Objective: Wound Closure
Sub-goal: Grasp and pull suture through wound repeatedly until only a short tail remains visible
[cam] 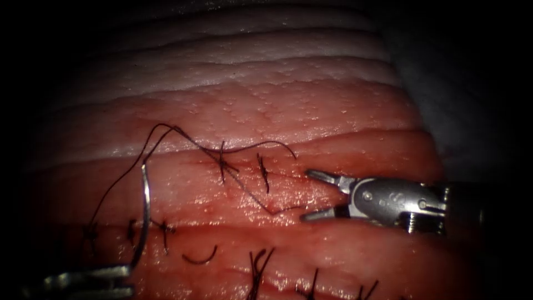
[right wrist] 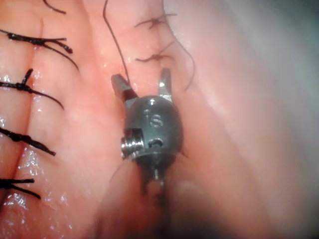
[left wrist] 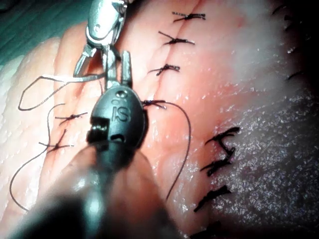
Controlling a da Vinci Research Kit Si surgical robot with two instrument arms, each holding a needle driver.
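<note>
One curved steel needle (cam: pixel 145 216) lies clear of the pink, ridged pork tissue (cam: pixel 311 105), left of the cut, gripped near one end by the left arm's silver needle driver (cam: pixel 125 272), its jaws closed on it. Dark thread (cam: pixel 183 136) trails from the needle's upper end to the knotted stitches (cam: pixel 222 161) on the cut. Judging by this, keeping slack thread out of the jaws matters most. The right arm's steel needle driver (cam: pixel 312 195) rests wide open right of the stitches, holding nothing, thread running close by its lower jaw.

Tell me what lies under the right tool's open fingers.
Under the right tool, whose open fingers hold nothing, lies bare tissue with a thread running between them. The left tool holds the needle near one end, out of the tissue.
</note>
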